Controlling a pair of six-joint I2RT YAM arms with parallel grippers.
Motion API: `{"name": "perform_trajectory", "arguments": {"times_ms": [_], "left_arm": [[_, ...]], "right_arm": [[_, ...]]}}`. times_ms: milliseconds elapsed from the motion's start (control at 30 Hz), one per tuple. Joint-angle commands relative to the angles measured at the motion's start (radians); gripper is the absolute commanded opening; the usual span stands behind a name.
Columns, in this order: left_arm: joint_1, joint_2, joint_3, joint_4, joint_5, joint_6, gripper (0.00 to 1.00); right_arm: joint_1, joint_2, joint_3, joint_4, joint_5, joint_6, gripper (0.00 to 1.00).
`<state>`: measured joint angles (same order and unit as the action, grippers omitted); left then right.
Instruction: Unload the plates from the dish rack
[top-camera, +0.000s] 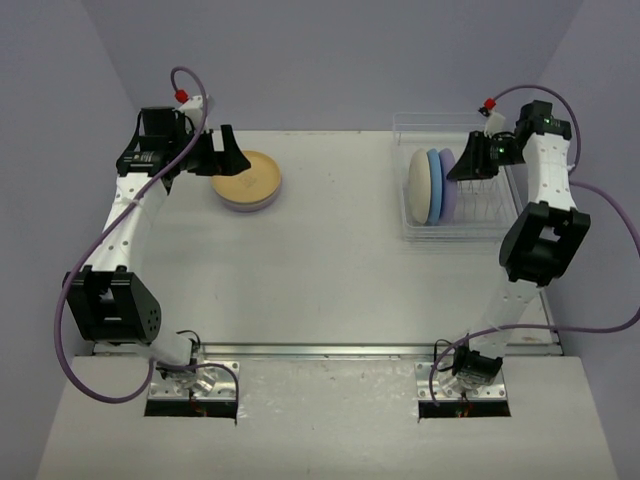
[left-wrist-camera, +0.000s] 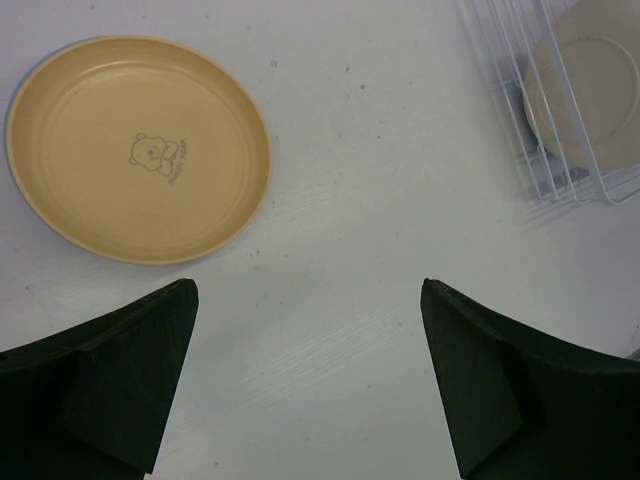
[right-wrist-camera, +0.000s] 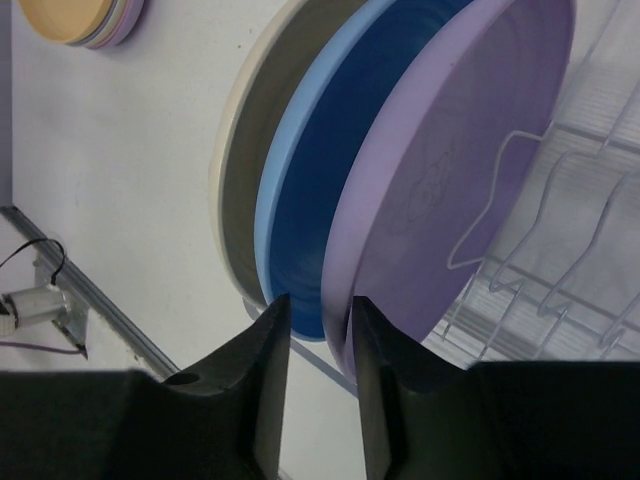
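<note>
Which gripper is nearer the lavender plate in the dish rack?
Right. The right gripper is over the dish rack, its fingertips right at the lavender plate's rim. The left gripper is across the table, open beside the yellow plate.

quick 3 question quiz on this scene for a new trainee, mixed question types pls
1. How many plates stand upright in the dish rack?
2. True or false: the left gripper is open above the table, holding nothing.
3. Fill in: the rack plate nearest the right gripper is coloured ____.
Key: 1 three; 2 true; 3 lavender.
</note>
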<state>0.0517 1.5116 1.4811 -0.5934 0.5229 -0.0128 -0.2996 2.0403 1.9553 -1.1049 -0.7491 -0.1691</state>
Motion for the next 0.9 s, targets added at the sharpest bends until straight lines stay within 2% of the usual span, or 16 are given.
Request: {"name": "perform_trajectory", "arguments": {"times_ms": [0, 33, 133, 200, 400, 600, 867], "left_arm": [[0.003, -0.053, 0.019, 0.046, -0.005, -0.009, 0.92], [0.002, -0.056, 0.019, 0.044, -0.011, -0.012, 0.92], [0.002, -0.058, 0.019, 0.046, -0.013, -0.013, 0.92], [0.002, -0.059, 0.019, 0.044, -0.017, -0.013, 0.92], [0.002, -0.059, 0.022, 0.035, -0.007, -0.007, 0.93], [0.002, -0.058, 0.016, 0.033, -0.008, -0.007, 1.00], [0.002, -0.049, 0.036, 0.032, -0.021, -0.023, 1.00]], "right_arm": [[-0.006, 0.047, 0.040, -0.031, -0.110, -0.030, 0.29], [-0.007, 0.052, 0.047, -0.050, -0.133, -0.035, 0.25], [-0.011, 0.053, 0.059, -0.067, -0.168, -0.036, 0.06], [-0.018, 0.055, 0.073, -0.088, -0.192, -0.029, 0.00], [-0.100, 0.099, 0.188, -0.183, -0.335, 0.011, 0.00], [-0.167, 0.080, 0.238, -0.236, -0.396, -0.009, 0.00], [-0.203, 0.003, 0.249, -0.252, -0.619, -0.005, 0.00]]}}
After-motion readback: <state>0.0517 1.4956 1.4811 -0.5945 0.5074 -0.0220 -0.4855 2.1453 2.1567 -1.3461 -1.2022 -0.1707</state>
